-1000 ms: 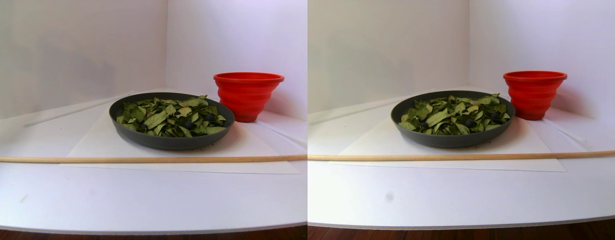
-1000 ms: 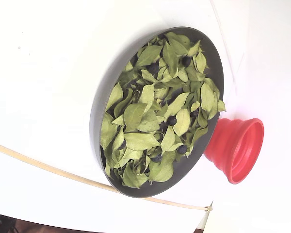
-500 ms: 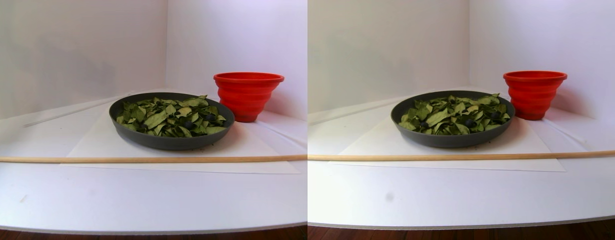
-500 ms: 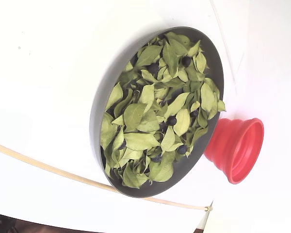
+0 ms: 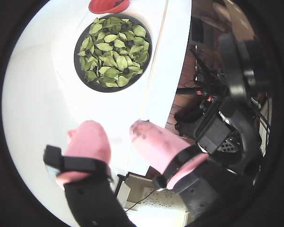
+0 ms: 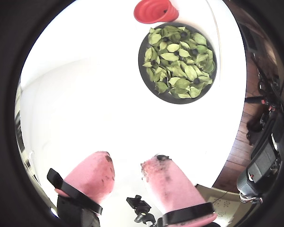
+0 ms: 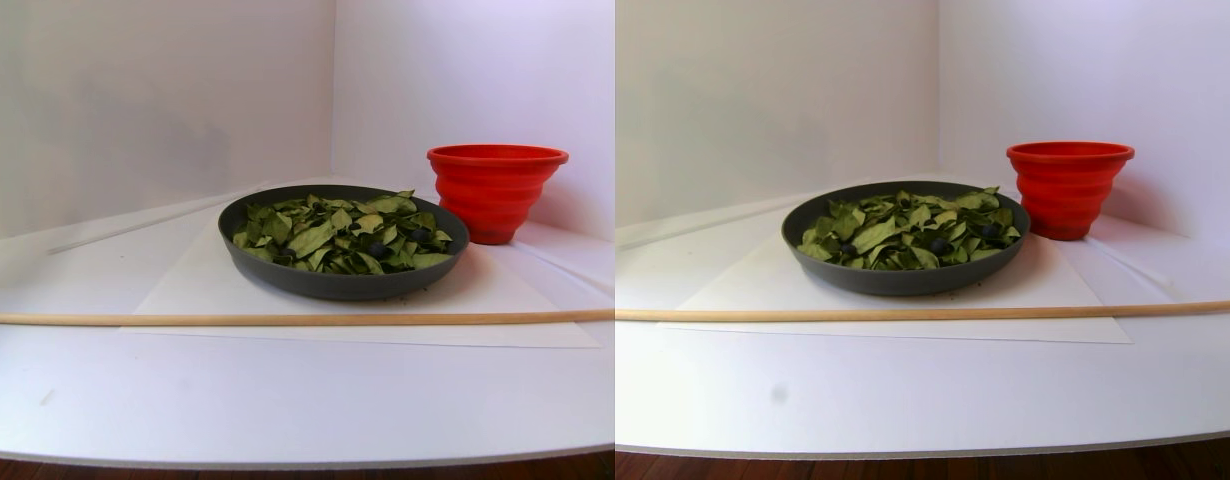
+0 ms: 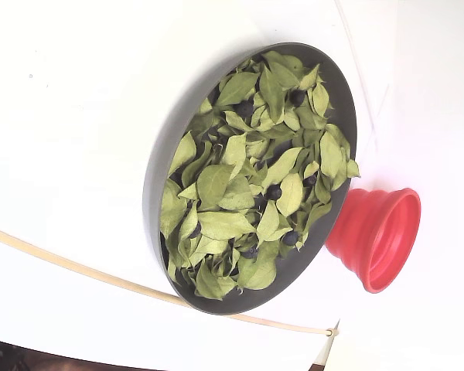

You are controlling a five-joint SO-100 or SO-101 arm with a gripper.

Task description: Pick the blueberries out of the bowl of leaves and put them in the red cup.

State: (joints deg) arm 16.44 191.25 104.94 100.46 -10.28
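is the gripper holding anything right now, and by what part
Nothing is held. The gripper is open and empty, its pink fingertips apart above bare table, far from the bowl.

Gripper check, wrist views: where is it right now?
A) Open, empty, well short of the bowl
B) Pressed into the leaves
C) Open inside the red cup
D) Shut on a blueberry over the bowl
A: both wrist views show the gripper with pink fingers apart, nothing between them, the bowl and red cup beyond.
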